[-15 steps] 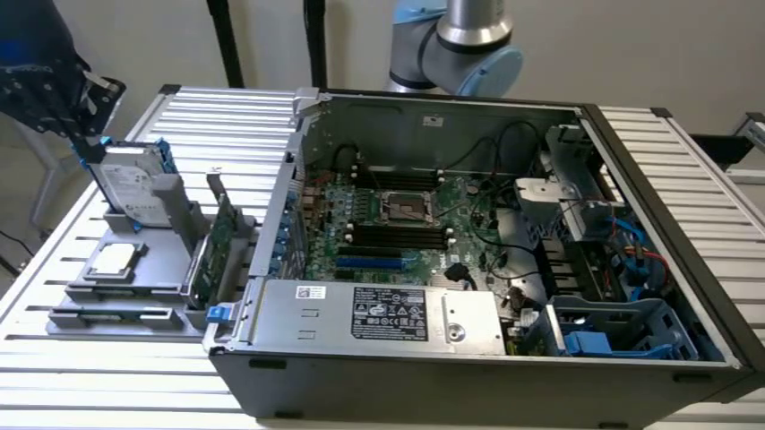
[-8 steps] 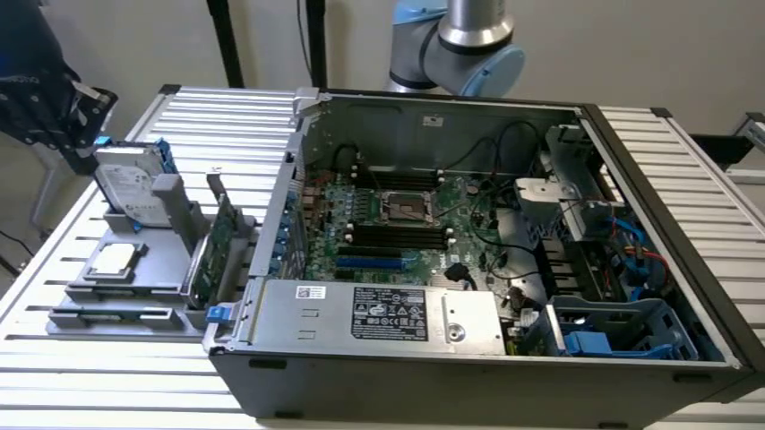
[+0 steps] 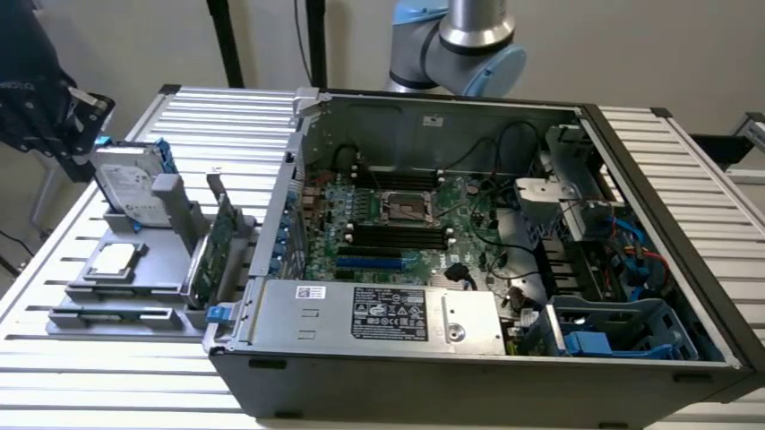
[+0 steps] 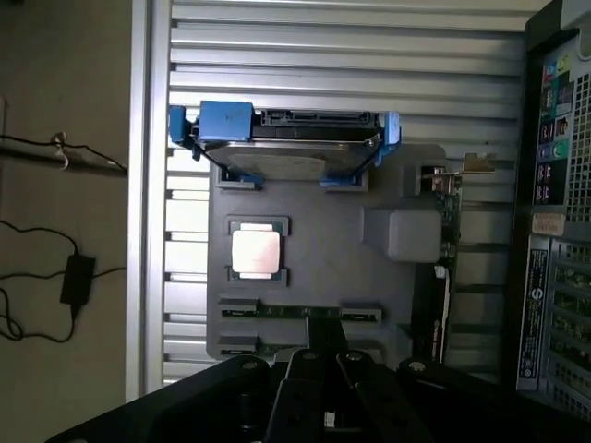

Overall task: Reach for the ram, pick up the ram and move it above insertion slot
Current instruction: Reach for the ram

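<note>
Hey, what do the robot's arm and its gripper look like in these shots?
The silver-grey tubular robot arm has rounded light blue joint caps. The matt black gripper has straight, flat-sided fingers on a broad black body with round fasteners.

Exterior view: raised, off the arm, angled down over open computer case (image 3: 478, 367) and slatted desk (image 3: 107, 385); middling distance.
Wrist view: above the hand (image 4: 325, 365), facing straight down onto the desk; close.
Shared: grey tray (image 3: 156, 291) (image 4: 332, 268), hard drive (image 3: 125, 184) (image 4: 286, 159), flank of the computer case.
</note>
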Action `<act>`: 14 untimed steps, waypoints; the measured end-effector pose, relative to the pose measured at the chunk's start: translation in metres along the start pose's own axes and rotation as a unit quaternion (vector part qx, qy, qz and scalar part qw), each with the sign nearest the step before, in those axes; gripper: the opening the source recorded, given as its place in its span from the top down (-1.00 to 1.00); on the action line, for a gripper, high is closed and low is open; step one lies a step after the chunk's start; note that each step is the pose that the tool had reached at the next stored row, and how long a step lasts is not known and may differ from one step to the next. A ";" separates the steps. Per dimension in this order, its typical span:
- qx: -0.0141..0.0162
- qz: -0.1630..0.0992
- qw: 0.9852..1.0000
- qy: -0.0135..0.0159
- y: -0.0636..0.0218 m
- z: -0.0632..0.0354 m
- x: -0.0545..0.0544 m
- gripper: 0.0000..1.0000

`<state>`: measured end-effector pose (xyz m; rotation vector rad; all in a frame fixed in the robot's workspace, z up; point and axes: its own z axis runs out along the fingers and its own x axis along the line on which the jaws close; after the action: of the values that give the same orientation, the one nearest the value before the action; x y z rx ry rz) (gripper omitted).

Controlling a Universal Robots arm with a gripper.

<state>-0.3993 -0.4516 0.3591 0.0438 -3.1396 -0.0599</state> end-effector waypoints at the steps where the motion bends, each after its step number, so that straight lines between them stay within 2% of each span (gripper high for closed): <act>1: 0.000 0.000 1.000 0.000 -0.0018 -0.0001 -0.001 0.79; 14: 0.000 -0.003 1.000 0.001 -0.0305 -0.0012 -0.005 0.79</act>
<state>-0.3934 -0.4820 0.3592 0.0524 -3.1375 -0.0601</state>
